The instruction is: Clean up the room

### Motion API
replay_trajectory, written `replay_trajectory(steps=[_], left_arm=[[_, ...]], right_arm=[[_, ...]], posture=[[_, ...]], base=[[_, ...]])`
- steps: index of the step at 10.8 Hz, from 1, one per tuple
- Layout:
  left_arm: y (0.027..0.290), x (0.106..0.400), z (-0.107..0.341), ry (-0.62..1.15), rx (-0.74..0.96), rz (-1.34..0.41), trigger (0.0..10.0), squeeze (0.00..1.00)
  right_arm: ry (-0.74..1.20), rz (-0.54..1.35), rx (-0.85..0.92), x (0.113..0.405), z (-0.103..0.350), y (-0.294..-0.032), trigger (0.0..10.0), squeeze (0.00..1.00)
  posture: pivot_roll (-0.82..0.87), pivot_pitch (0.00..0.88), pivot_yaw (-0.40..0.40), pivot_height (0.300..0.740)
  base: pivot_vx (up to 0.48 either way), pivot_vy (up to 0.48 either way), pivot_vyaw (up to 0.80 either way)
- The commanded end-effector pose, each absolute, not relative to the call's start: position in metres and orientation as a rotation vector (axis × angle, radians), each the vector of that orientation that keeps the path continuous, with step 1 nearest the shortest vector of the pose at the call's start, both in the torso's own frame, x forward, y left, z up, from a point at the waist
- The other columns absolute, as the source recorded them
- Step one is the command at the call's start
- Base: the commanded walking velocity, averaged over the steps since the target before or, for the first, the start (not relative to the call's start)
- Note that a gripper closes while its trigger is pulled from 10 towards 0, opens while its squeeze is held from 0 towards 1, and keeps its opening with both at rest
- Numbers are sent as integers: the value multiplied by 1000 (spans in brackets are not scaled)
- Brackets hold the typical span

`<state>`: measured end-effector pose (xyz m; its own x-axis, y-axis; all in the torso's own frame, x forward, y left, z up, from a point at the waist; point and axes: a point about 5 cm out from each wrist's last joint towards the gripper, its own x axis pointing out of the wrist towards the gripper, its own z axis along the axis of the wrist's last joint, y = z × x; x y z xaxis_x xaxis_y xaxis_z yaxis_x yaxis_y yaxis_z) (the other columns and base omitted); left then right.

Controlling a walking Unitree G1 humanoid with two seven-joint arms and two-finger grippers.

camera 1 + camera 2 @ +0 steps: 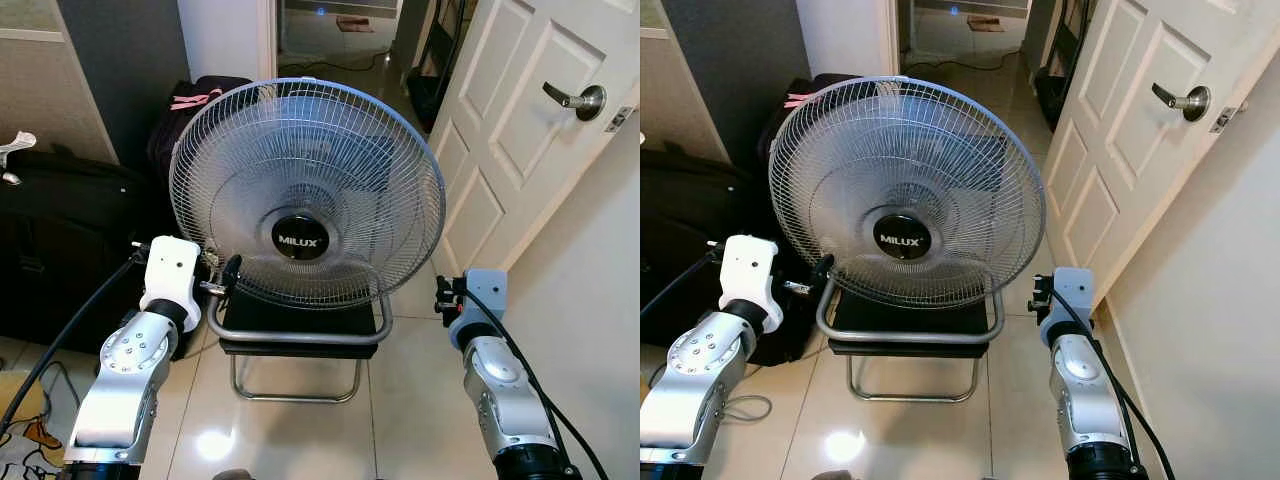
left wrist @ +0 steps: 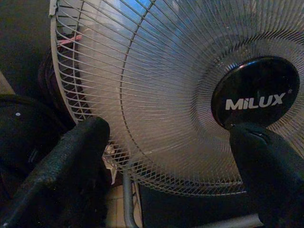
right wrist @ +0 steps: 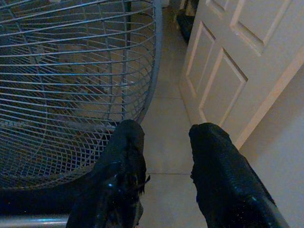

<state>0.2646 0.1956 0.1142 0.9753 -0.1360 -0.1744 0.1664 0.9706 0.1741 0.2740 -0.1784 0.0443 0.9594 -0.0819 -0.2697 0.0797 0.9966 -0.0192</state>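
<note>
A large silver Milux fan (image 1: 305, 190) with a black hub (image 1: 300, 240) stands on a black seat with a chrome tube frame (image 1: 300, 338). My left gripper (image 1: 226, 277) is at the fan's lower left rim, just in front of the grille. In the left wrist view its fingers (image 2: 76, 156) stand wide apart and open, with the grille (image 2: 156, 95) right ahead and nothing gripped. My right gripper (image 1: 441, 296) hangs beside the fan's lower right edge, clear of it. Its fingers (image 3: 128, 152) are open over the floor tiles.
A white panelled door (image 1: 510, 150) with a lever handle (image 1: 575, 98) stands open close on the right, and a pale wall (image 1: 590, 300) lies beside my right arm. Black luggage (image 1: 60, 230) and a dark bag with a pink strap (image 1: 195, 100) crowd the left. A doorway (image 1: 335, 40) opens behind the fan.
</note>
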Motion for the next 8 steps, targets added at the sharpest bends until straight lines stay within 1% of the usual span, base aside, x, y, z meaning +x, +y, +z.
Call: replay_trajectory(steps=[1,2,3,4,5,6,7,8], left_arm=[[188,253,90,335,45,24,10000,0],[198,242,85,361,-25,68,10000,0],[197,238,81,379,-8,52,10000,0],[191,234,77,393,30,21,10000,0],[187,232,76,388,41,5,10000,0],[192,231,74,384,52,4,10000,0],[199,236,80,350,120,18,10000,0],[204,241,87,317,110,44,10000,0]], right_arm=[[316,-13,167,258,60,-175,10000,0],[293,-53,131,257,62,-178,10000,0],[291,-49,99,258,62,-185,10000,0],[283,-2,14,259,62,-193,10000,0],[277,-1,-17,259,63,-197,10000,0],[287,-1,1,259,63,-191,10000,0],[291,41,-6,257,58,-180,10000,0],[286,34,9,258,57,-176,10000,0]], posture=[[-41,0,-74,740],[-67,0,-49,740],[-61,0,-45,740],[-39,0,-40,740],[-54,0,-39,740],[-60,0,-38,740],[-41,0,-44,740],[-32,0,-47,740]], base=[[0,0,0],[0,0,0],[0,0,0],[0,0,0],[0,0,0],[0,0,0],[0,0,0],[0,0,0]])
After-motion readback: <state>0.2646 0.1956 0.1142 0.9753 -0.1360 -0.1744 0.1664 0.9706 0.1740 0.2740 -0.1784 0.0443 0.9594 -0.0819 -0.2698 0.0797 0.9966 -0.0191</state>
